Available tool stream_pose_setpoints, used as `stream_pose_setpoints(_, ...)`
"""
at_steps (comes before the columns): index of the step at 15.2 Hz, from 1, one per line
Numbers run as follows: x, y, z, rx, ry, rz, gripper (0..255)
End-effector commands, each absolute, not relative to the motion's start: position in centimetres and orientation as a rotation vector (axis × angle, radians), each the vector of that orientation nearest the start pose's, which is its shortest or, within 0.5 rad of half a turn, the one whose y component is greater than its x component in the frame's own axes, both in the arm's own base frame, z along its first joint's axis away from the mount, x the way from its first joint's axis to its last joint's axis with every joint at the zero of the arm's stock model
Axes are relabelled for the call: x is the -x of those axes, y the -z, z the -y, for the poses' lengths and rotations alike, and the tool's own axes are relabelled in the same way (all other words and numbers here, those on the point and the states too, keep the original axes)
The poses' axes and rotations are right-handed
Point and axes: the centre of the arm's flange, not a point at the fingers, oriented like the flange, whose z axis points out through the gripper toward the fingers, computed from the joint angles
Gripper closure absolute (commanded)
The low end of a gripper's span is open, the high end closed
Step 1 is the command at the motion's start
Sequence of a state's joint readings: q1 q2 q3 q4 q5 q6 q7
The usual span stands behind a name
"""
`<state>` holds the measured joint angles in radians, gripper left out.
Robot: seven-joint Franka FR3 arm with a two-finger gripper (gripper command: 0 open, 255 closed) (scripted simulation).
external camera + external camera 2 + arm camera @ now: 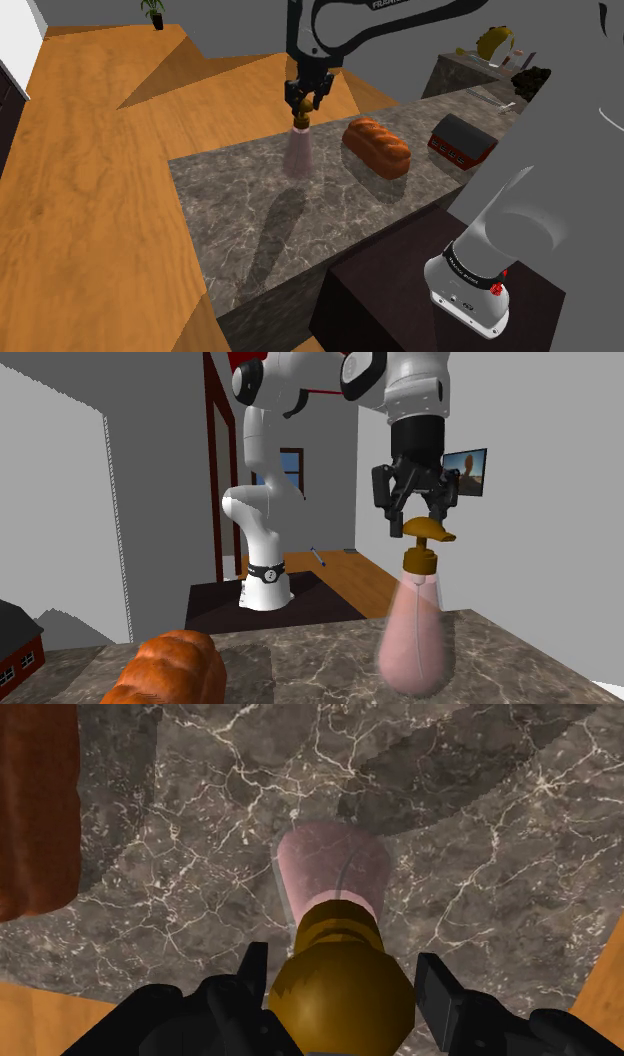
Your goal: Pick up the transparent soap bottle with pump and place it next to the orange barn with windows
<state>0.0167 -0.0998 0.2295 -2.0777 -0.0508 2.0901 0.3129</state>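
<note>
Claw (pixel 420 520) agape above soap bottle (pixel 413 637)

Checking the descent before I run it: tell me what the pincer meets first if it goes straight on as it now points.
The brown pump head of the soap bottle, directly beneath the pincer. The open fingers look set to pass either side of it, though the gap is unclear.

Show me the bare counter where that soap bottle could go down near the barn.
The counter has its widest bare stretch in the shoulder view's lower part, bordered by the soap bottle, the bread loaf and the counter's near edge. Only a narrow bare strip separates the loaf from the barn, so that end is crowded.
</note>
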Motion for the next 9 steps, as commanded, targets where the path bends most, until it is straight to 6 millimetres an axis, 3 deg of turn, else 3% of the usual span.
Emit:
stream_pose_setpoints(1,-51.9,-49.2,-13.1,3.170,0.197,-0.070,255)
stream_pose_setpoints(9,-51.9,-53.4,-13.1,3.170,0.197,-0.070,255)
